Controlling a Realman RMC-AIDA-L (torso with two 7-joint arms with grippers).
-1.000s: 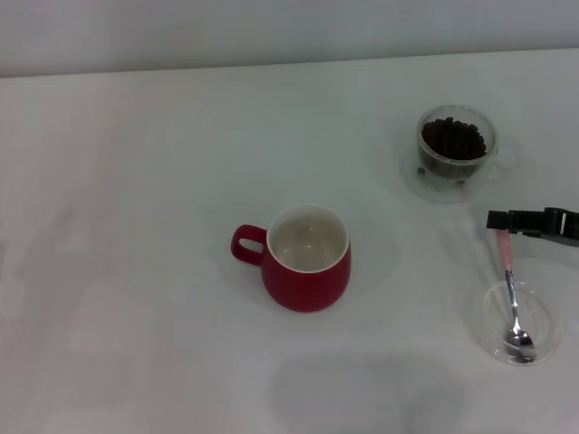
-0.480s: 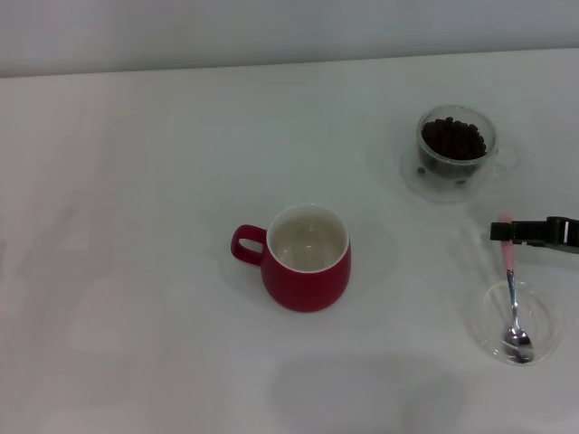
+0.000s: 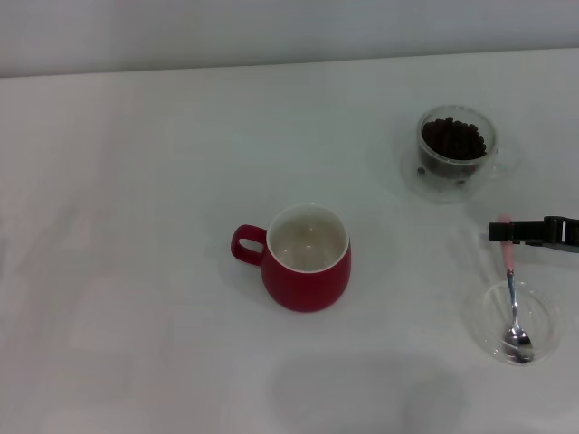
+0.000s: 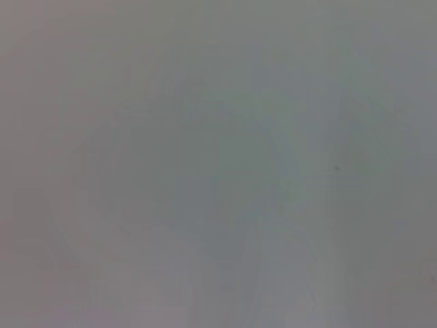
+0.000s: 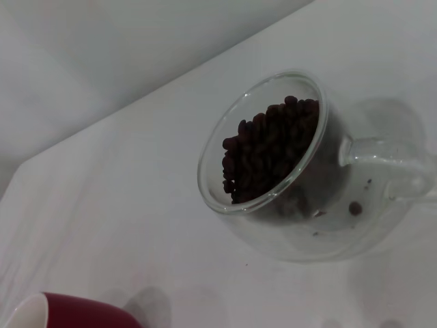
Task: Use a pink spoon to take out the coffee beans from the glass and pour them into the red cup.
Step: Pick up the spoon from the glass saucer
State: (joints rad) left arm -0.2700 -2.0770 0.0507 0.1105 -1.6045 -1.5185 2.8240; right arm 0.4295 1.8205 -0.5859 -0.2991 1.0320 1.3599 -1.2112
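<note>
The red cup (image 3: 306,262) stands upright mid-table, cream inside, nothing in it, handle to the left; its edge shows in the right wrist view (image 5: 61,311). The glass (image 3: 452,146) holds the heap of coffee beans (image 3: 452,137) at the back right and fills the right wrist view (image 5: 273,164). The pink spoon (image 3: 507,258) lies with its metal bowl in a flat clear dish (image 3: 534,312) and its pink handle pointing back. My right gripper (image 3: 499,231) reaches in from the right edge, right at the handle's upper end. The left gripper is out of view.
The glass stands on a clear saucer (image 3: 418,176) with a loose bean (image 5: 355,208) on it. The white table (image 3: 136,226) stretches bare to the left of the cup. The wall runs along the back. The left wrist view shows only a plain grey surface.
The right gripper came down and slightly right onto the spoon's handle; the handle's pink tip now shows behind it. The spoon, cup and glass stayed in place.
</note>
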